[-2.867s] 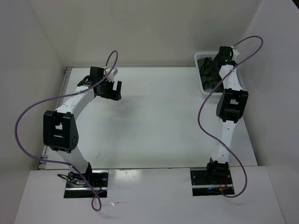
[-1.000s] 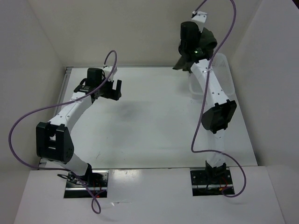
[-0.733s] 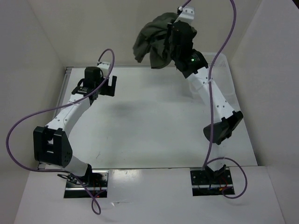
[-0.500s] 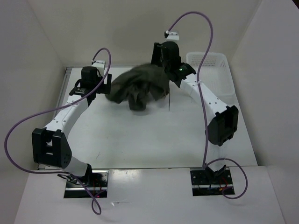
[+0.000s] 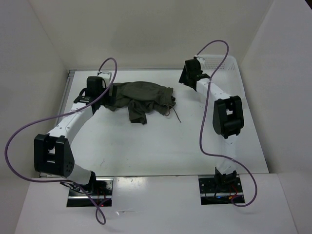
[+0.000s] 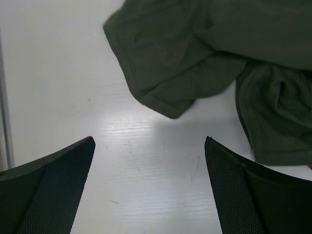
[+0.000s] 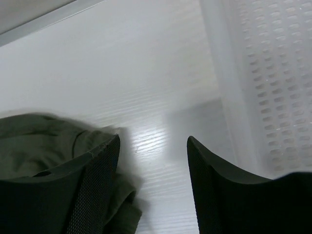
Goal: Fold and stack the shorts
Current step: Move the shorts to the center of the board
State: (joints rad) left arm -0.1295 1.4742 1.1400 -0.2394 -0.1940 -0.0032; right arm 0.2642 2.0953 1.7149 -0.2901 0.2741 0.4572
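The table (image 5: pixel 161 146) was the big white work area, w/ walls on three sides. The shorts (image 5: pixel 142 96) lay on its far part, left of centre. They were a crumpled olive heap, neither flat nor folded, w/ one leg flopped toward the near side. From the top view the waistband probably lay at the heap's right end, but the bunching made that unsure. The basket (image 5: pixel 227 59) stood in the far-right corner, apart from the cloth.

The L gripper (image 5: pixel 111 92) sat just beside the heap's left edge. In its wrist view the L gripper (image 6: pixel 148 146) had its jaws spread wide w/ nothing btwn them and a hem corner just ahead. The R gripper (image 5: pixel 187 74) hung btwn heap and basket. In its own view the R gripper (image 7: pixel 153 141) was likewise spread and empty, w/ cloth at lower left and the basket (image 7: pixel 273 73) wall at right.

The step in hand looked like flattening before any fold. The L side could drop and pinch only that hem corner, one layer rather than a bunch. The R side would need to come back to the cloth's right edge. Then both could pull apart low over the table till the legs lay flat.

Things to watch:
- The basket stood close to the R arm's path.
- The drawstring (image 5: pixel 176 117) trailed loose off the heap's right side and could snag or get pinched instead of cloth.
- The purple cables (image 5: pixel 22 131) looped wide beside the arms.
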